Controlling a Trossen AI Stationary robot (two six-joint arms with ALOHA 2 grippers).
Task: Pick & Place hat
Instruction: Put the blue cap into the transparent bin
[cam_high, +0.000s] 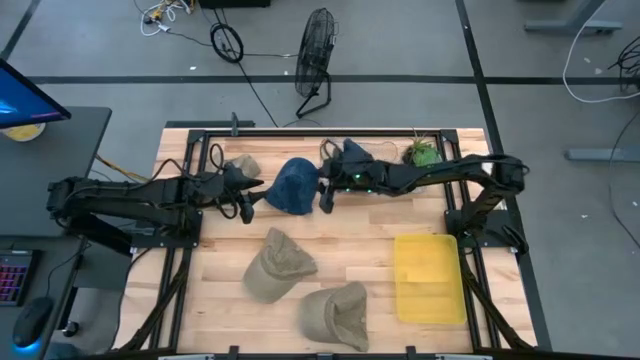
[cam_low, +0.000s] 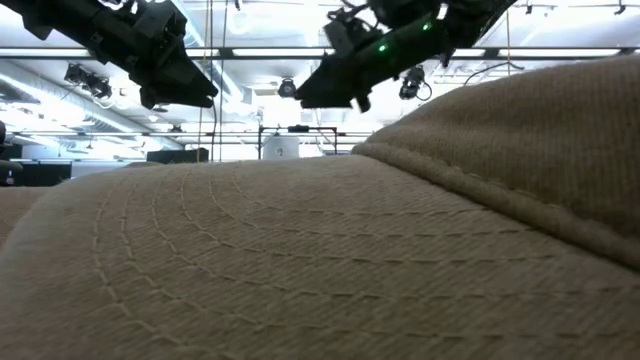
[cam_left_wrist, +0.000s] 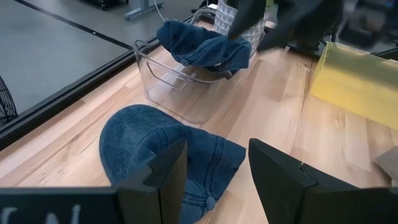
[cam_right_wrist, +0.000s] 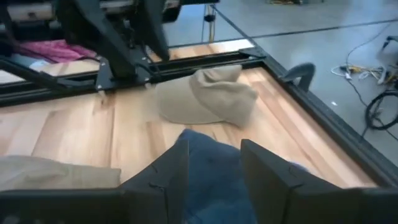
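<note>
A blue denim hat lies flat on the far middle of the table. My left gripper hovers open just off its left side; in the left wrist view the open fingers frame the hat. My right gripper hovers open at the hat's right edge, and its wrist view shows the hat under the fingers. The low view shows both grippers raised above the table. A second blue hat lies draped in a clear bin farther along.
Three tan hats lie on the table: one at the far left, two near the front; one fills the low view. A yellow bin sits at the right. A green thing lies at the far right corner.
</note>
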